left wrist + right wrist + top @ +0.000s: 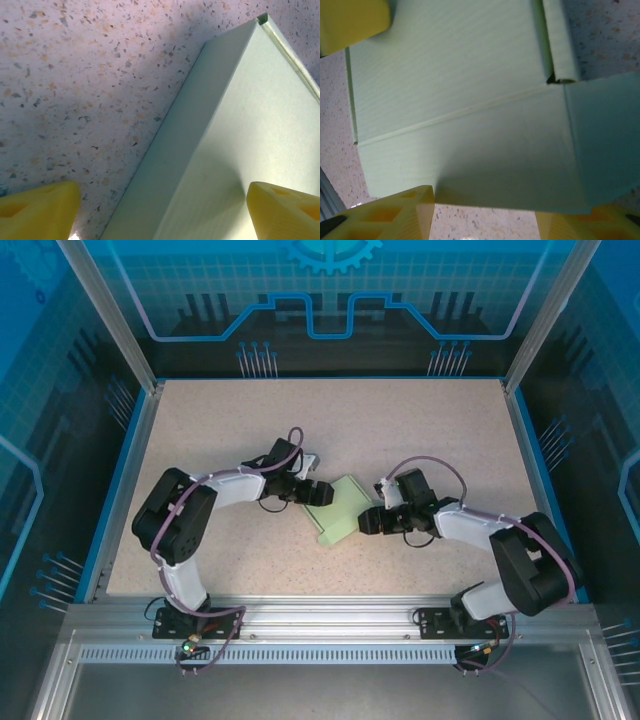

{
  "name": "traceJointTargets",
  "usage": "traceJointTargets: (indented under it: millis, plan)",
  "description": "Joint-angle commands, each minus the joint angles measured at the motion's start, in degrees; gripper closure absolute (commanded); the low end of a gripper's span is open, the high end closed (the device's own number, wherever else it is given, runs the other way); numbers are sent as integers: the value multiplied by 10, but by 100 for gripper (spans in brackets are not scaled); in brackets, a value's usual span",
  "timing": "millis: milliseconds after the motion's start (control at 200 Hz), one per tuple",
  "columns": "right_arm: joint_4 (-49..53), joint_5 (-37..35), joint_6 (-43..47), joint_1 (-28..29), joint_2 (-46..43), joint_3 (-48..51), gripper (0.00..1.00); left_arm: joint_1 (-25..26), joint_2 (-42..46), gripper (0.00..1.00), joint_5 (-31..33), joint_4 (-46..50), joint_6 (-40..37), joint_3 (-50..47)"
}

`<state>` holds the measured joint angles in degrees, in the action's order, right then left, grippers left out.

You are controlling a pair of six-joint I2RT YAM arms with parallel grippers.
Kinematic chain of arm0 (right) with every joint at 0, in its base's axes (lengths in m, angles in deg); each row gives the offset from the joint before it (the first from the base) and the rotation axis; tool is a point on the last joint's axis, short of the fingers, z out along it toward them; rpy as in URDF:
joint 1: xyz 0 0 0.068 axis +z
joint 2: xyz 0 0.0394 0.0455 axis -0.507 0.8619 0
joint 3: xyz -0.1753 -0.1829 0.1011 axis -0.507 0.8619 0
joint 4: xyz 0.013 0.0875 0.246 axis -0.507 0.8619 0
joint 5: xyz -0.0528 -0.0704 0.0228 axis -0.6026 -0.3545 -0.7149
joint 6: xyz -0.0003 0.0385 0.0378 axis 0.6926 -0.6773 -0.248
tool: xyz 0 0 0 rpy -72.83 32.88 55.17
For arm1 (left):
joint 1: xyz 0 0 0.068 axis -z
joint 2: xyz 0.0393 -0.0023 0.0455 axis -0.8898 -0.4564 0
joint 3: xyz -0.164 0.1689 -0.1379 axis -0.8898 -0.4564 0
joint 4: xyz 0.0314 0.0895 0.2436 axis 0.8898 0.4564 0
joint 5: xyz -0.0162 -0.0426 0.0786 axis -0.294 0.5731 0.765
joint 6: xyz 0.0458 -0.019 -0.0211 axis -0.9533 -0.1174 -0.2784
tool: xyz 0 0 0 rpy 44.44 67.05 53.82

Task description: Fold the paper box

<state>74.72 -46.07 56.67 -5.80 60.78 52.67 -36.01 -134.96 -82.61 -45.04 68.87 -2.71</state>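
Top external: fixed, high, behind the arm bases; looks down and away over the whole bench (pixel 200 440). Left wrist: very near, looks down past the left claw (pixel 160 217) at the paper box (pixel 240 125) edge and bench. Right wrist: equally near, past the right claw (pixel 485 210). All share the box at mid-bench.

Paper box (pixel 470 125) cropped by frame edges (wrist views); underside hidden.

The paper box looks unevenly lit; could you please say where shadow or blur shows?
Left wrist view: the paper box is sharp, its side wall shaded, the jaws blurred. Right wrist view: its lower panel lies in shadow, the upper one brighter. Top external view: evenly lit.
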Motion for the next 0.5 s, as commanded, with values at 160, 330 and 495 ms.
traceJointTargets:
  millis: [160, 330, 495]
  plan:
    - [-42, 29, 3, -29, 88, -100, 45, -17, 28, 8, 36, 1, -1, -1]
    - [-16, 37, 17, -52, 136, -167, 44, -35, 23, 7, 36, 3, 0, 11]
    - [0, 39, 18, -57, 113, -174, 38, -45, 19, 7, 29, 3, 5, 16]
